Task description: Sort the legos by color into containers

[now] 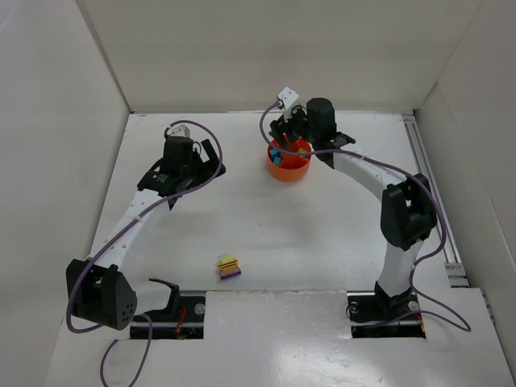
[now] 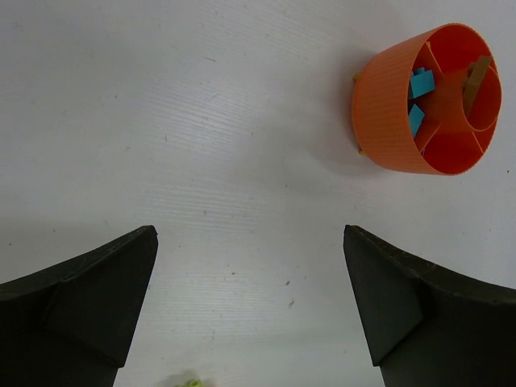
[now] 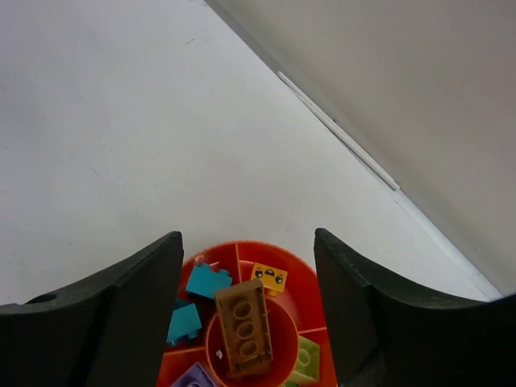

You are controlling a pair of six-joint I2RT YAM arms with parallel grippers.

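The round orange dish (image 1: pixel 289 165) stands at the back of the table. My right gripper (image 3: pixel 246 266) hangs open and empty just above it. In the right wrist view its centre well holds an orange-brown brick (image 3: pixel 243 326). Ring sections hold two teal bricks (image 3: pixel 205 282), a yellow brick (image 3: pixel 268 278), a pale yellow-green brick (image 3: pixel 304 359) and a purple brick (image 3: pixel 193 377). My left gripper (image 2: pixel 250 242) is open and empty, left of the dish (image 2: pixel 395 105). A pale yellow-green brick (image 2: pixel 190 383) peeks in at that view's bottom edge. A yellow and purple stack (image 1: pixel 229 267) lies near the front.
White walls enclose the table on the left, back and right. A rail (image 1: pixel 431 193) runs along the right edge. The arm bases sit in cut-outs at the near edge (image 1: pixel 173 310).
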